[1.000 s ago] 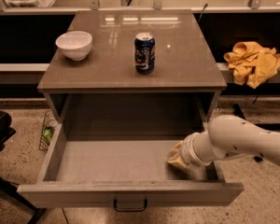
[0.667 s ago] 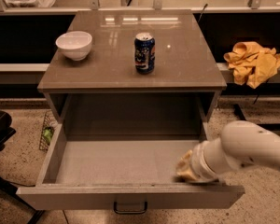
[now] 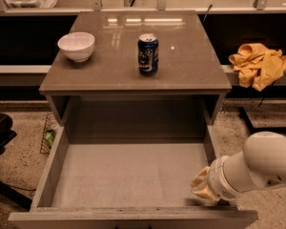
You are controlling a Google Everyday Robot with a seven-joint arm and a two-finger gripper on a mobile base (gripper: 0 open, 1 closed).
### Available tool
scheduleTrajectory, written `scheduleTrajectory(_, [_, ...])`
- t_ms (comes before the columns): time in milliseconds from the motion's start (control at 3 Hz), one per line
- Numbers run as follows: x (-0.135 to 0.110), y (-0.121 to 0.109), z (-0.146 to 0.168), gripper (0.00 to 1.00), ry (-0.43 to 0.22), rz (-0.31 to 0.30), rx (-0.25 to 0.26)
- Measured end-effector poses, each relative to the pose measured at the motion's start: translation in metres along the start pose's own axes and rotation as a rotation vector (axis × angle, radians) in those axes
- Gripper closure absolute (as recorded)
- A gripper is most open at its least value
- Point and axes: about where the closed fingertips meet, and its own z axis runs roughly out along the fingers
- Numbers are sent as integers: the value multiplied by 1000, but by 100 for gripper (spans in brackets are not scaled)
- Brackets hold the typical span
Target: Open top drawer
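The top drawer [image 3: 133, 175] stands pulled far out of the grey-beige cabinet, and its deep pale grey interior shows bare. Its flat front [image 3: 133, 218] runs along the bottom edge of the camera view; the handle is out of view. My gripper [image 3: 200, 184] sits at the end of the white arm [image 3: 257, 168], low over the drawer's front right corner, just inside the right wall. Its tan end points left into the drawer.
On the cabinet top [image 3: 190, 66] stand a white bowl [image 3: 76, 46] at the left and a blue soda can [image 3: 148, 54] in the middle. A yellow cloth [image 3: 258, 65] lies on the shelf at the right. A dark chair edge [image 3: 0, 132] is at the left.
My arm has drawn back to the right and toward the drawer's front right corner. The drawer stays pulled out.
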Motion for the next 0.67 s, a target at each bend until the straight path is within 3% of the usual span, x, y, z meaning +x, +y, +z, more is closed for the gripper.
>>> scheduleTrajectory(333, [0,1,0,84,0,-2,0])
scheduleTrajectory(667, [-1,1,-1,61,1,-4,1])
